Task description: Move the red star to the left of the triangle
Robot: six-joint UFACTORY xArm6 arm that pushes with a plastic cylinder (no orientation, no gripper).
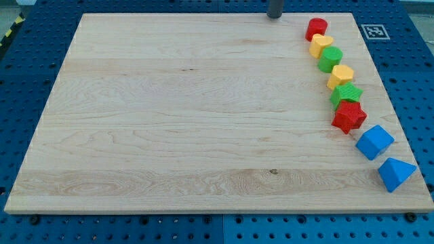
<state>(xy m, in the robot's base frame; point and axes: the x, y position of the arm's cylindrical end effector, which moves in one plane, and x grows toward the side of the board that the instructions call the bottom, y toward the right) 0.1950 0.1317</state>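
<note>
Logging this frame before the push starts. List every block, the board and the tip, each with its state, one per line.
My tip: at the view's top edge, touching no block.
Red cylinder: heads the chain.
Upper yellow block: second.
Green round block: third.
Lower yellow block: fourth.
Green star: fifth.
Red star: against green star.
Blue cube: apart.
Blue triangle: lowest, apart.
Wooden board: flat.

Light is bright and even, from overhead. The board [190, 115] shows no glare. Blocks cast only short, soft shadows at their bases, as under the red star [348, 116]. Focus is sharp across the frame, with no blur. The board's edges look straight, without visible distortion.
</note>
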